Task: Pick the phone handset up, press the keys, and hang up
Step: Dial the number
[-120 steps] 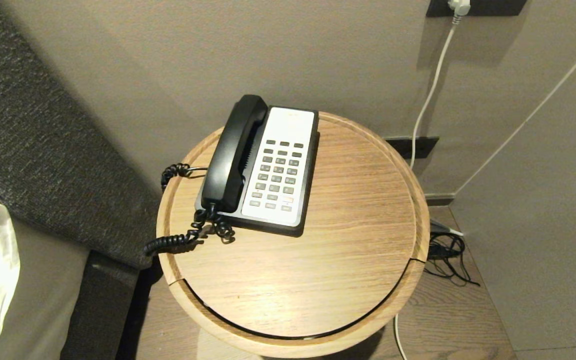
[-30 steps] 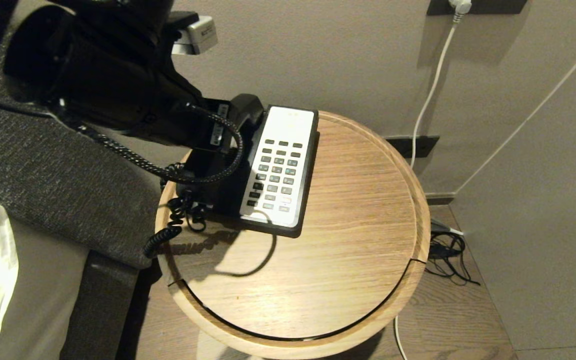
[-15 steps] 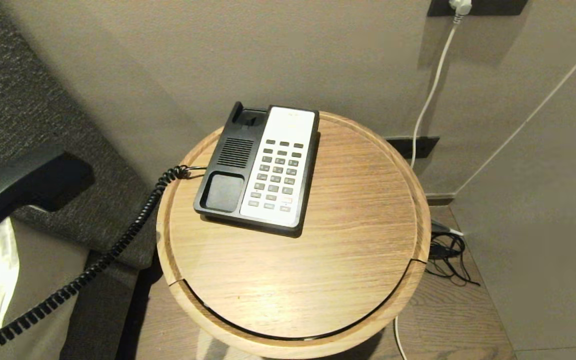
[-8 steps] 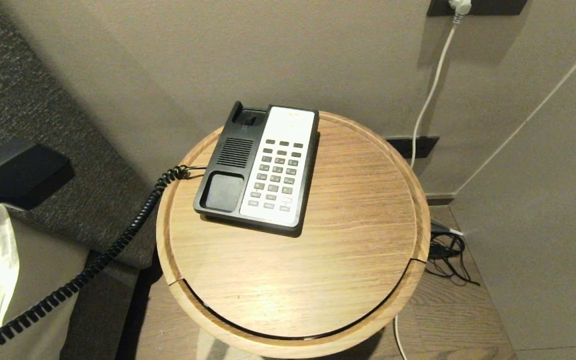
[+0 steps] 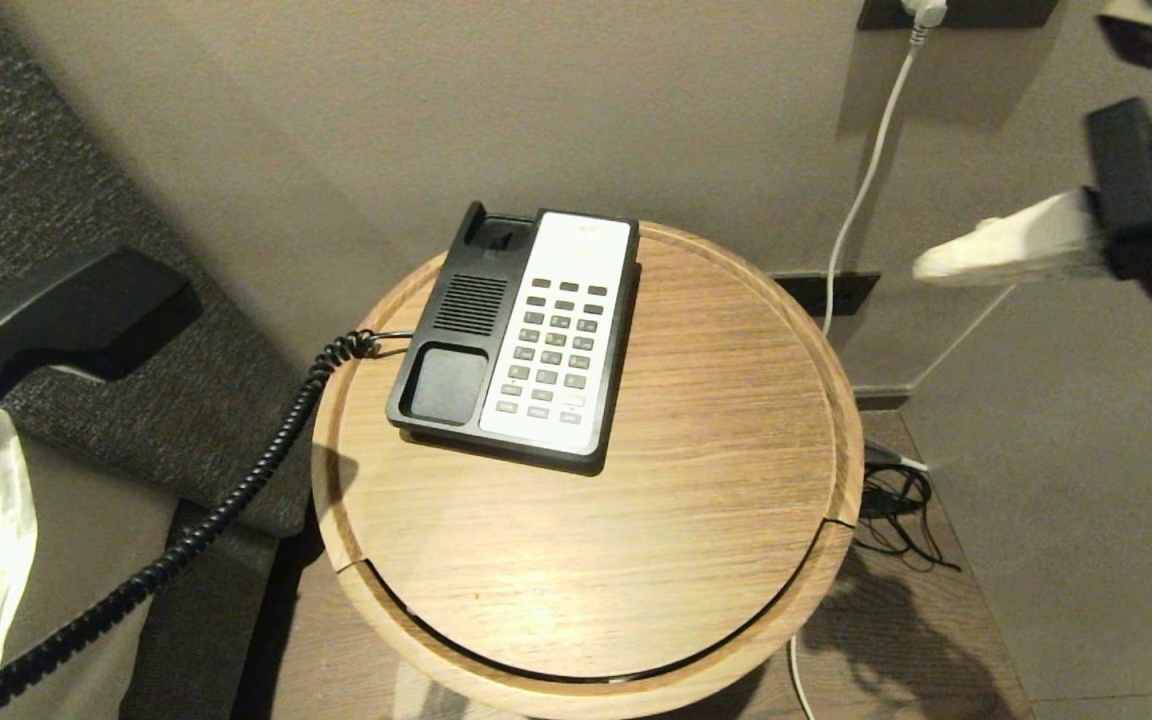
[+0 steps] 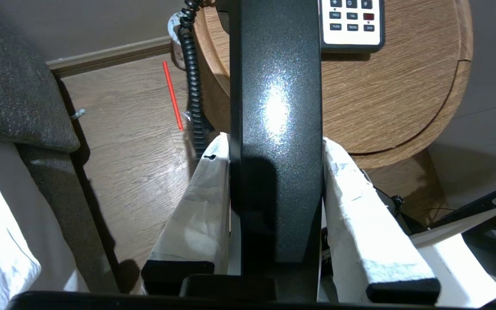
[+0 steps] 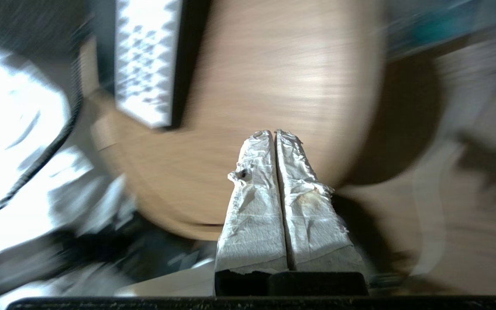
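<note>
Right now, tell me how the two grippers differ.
The left gripper is clamped on the phone handset; the right gripper is shut on nothing. The left sits off the table's left side; the right is high at its right. Both have white-wrapped fingers.

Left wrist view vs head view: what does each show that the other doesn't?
Left wrist only: the left gripper, its fingers clamped on the phone handset, and a red stick on the floor.

Head only: the empty cradle, the wall plug, and the right gripper beyond the table's right edge.

Both: handset, coiled cord, keys, round wooden table.
</note>
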Tool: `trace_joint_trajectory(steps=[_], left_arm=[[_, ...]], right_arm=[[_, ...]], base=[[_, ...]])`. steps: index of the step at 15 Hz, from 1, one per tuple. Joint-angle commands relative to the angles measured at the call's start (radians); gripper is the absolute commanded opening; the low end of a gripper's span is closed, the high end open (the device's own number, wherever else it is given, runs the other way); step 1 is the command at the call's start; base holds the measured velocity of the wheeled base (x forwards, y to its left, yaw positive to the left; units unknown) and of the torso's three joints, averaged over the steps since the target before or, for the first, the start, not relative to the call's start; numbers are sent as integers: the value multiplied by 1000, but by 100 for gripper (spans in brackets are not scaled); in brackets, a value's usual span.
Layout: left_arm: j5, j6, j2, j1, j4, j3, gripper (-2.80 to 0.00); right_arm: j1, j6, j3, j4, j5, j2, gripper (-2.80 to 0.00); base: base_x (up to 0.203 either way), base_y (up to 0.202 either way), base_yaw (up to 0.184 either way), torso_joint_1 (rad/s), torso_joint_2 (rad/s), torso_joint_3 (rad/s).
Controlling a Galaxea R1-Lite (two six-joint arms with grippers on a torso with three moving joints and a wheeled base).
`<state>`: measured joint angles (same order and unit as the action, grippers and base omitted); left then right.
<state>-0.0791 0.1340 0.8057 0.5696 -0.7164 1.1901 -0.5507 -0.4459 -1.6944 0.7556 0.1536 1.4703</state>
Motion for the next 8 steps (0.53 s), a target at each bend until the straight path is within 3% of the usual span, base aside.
trace_joint_trajectory(steps=[1, 3, 5, 8], left_arm=[[-1, 1, 0, -9, -5, -24, -280], [-14, -2, 0, -20, -4, -31, -280], [-8, -1, -5, -20, 0, -36, -280], [-2, 2, -16, -21, 0, -46, -280]], right_arm=[[-176, -113, -110, 7, -12, 206, -280], [-260, -141, -152, 16, -29, 262, -280], [-282, -143, -181, -6, -118, 307, -280], [-287, -146, -226, -22, -153, 353, -280]], base=[[0, 0, 0, 0, 0, 0], [0, 0, 0, 0, 0, 0], [0, 0, 0, 0, 0, 0], [0, 0, 0, 0, 0, 0]])
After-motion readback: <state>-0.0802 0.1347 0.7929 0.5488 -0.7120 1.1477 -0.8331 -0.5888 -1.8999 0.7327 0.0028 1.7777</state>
